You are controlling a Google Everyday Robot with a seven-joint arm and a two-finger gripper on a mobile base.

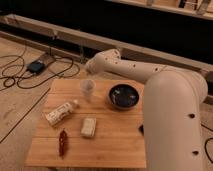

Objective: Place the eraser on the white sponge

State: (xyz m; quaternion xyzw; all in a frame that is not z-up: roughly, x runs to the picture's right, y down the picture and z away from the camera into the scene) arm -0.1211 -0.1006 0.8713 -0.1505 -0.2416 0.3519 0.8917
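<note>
The white sponge, a cream pad with rounded corners, lies flat near the middle front of the wooden table. The eraser does not show anywhere on the table. My white arm fills the right side and reaches up and left to a joint behind the table's far edge. My gripper is hidden behind the arm and does not show. A small dark shape peeks out at the arm's edge to the right of the sponge; I cannot tell what it is.
A white labelled bottle lies on its side left of the sponge. A red pepper-like object lies at the front left. A clear cup and a dark round bowl stand at the back. Cables and a black box lie on the floor, left.
</note>
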